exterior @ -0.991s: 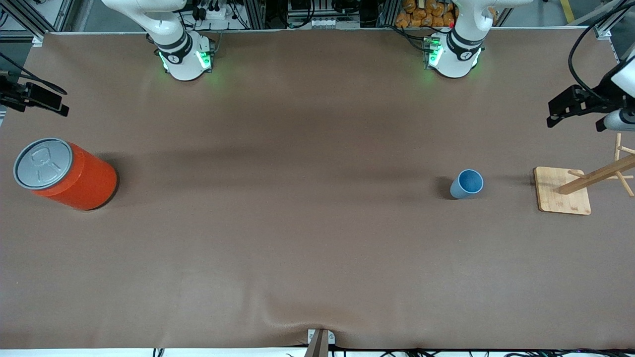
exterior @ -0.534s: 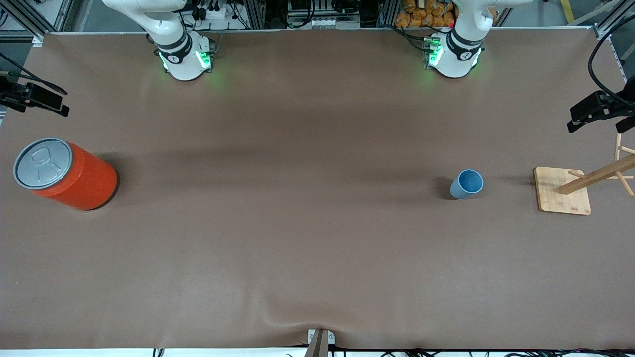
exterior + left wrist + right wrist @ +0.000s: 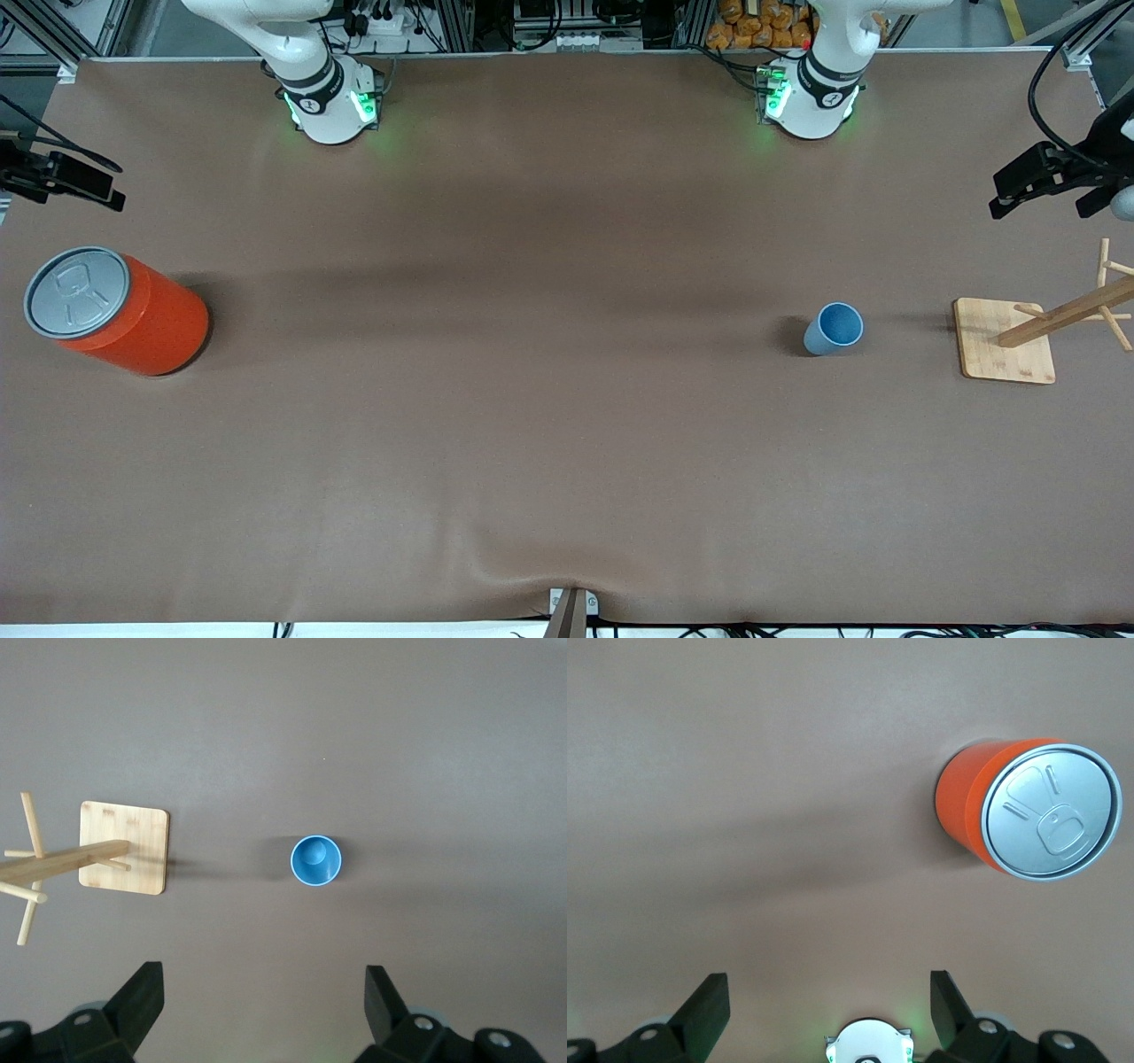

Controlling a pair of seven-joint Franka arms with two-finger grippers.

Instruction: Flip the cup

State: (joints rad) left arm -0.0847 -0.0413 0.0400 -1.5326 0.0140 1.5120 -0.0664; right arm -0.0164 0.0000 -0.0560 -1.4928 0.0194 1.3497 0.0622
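Observation:
The small light-blue cup (image 3: 834,329) stands upright with its mouth up on the brown table, toward the left arm's end. It also shows from above in the left wrist view (image 3: 316,861), with its blue inside visible. My left gripper (image 3: 1032,182) hangs high over the table's edge at the left arm's end, apart from the cup. In its wrist view it is open and empty (image 3: 264,997). My right gripper (image 3: 66,177) hangs over the table's edge at the right arm's end, and its wrist view shows it open and empty (image 3: 828,1001).
A large orange can (image 3: 120,310) with a grey pull-tab lid stands at the right arm's end and shows in the right wrist view (image 3: 1028,806). A wooden peg stand (image 3: 1004,341) on a square base stands beside the cup, at the left arm's end (image 3: 123,848).
My left gripper swung out toward the table's end, then came back a little toward the cup. The cup, the can and the right gripper have stayed put.

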